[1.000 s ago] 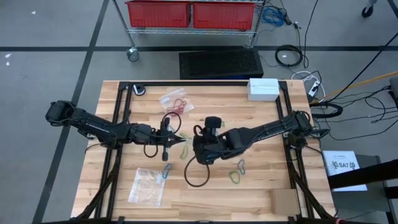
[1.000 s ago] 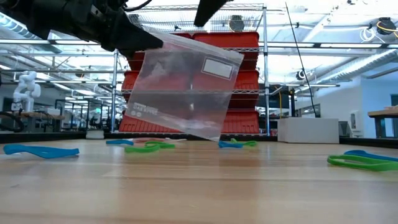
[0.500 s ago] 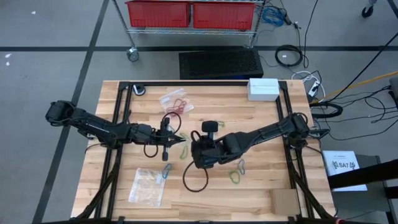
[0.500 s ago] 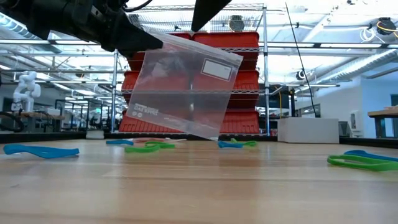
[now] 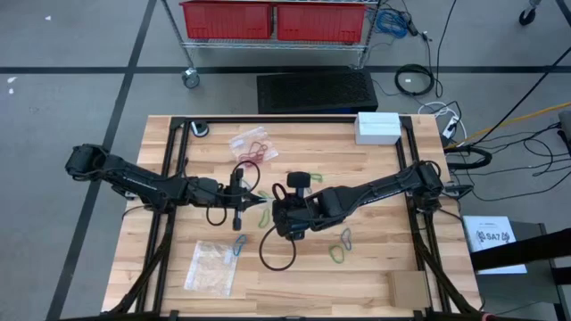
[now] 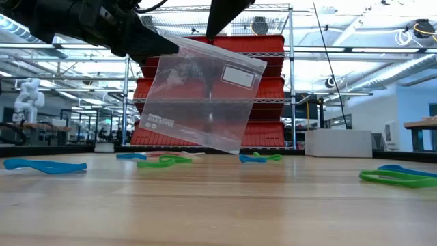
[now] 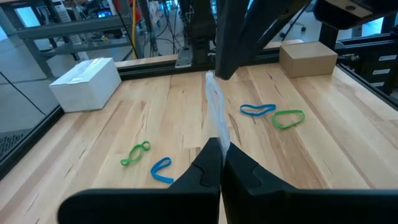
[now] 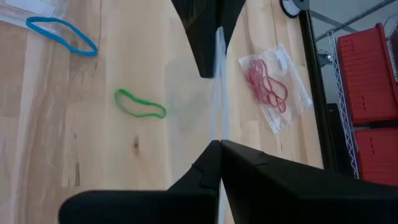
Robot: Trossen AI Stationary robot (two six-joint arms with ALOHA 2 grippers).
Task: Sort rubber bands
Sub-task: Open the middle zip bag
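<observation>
You have 2 grippers clamped on 1 clear bag [image 6: 205, 99], held upright above mid-table: the left gripper [image 5: 251, 197] pinches 1 top corner, the right gripper [image 5: 284, 217] pinches the top edge near its middle. The rubber bands lie loose on the table [image 5: 375, 267]: a green one [image 8: 140, 104] and a blue one [image 8: 61, 35] near the bag, more toward the right side [image 7: 272, 114]. Red bands sit in a second bag [image 5: 252, 145]. If the arms pull apart unevenly, the thin film may slip or tear.
</observation>
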